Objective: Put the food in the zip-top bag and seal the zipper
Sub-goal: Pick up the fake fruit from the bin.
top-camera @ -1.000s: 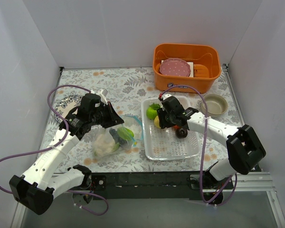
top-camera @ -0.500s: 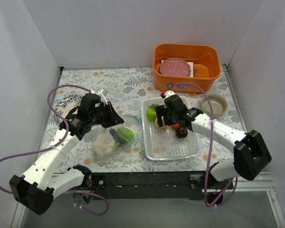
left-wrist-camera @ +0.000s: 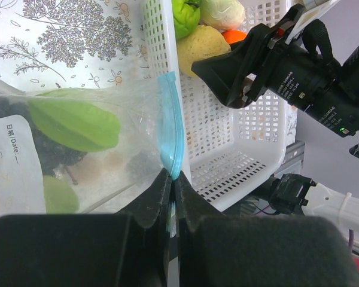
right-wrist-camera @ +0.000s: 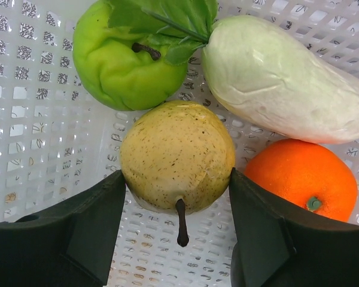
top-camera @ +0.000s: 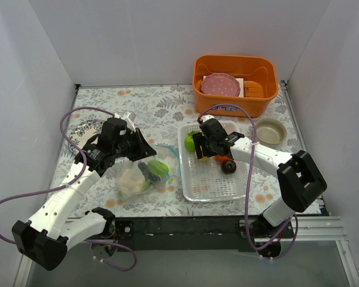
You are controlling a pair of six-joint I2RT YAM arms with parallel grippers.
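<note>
My left gripper (left-wrist-camera: pixel 172 179) is shut on the light blue zipper (left-wrist-camera: pixel 170 128) of the clear zip-top bag (top-camera: pixel 140 176), holding its mouth up beside the tray. The bag holds green, white and dark food (left-wrist-camera: pixel 75 122). My right gripper (right-wrist-camera: pixel 178 197) is in the white perforated tray (top-camera: pixel 218 185), its fingers (right-wrist-camera: pixel 96 224) still open on both sides of a yellow pear-like fruit (right-wrist-camera: pixel 176 155) that rests on the tray floor. A green pepper (right-wrist-camera: pixel 128 57), a white radish (right-wrist-camera: pixel 281 84) and an orange (right-wrist-camera: pixel 302 179) lie just beyond it. A dark plum (top-camera: pixel 229 167) sits mid-tray.
An orange bin (top-camera: pixel 234 89) with a pink plate (top-camera: pixel 220 85) stands at the back right. A small beige bowl (top-camera: pixel 270 131) sits right of the tray. The tray's left wall (left-wrist-camera: pixel 158 54) stands right beside the bag's mouth.
My right gripper has moved toward the tray's far left corner and now has the yellow fruit between its fingers. The left arm and the bag have not moved.
</note>
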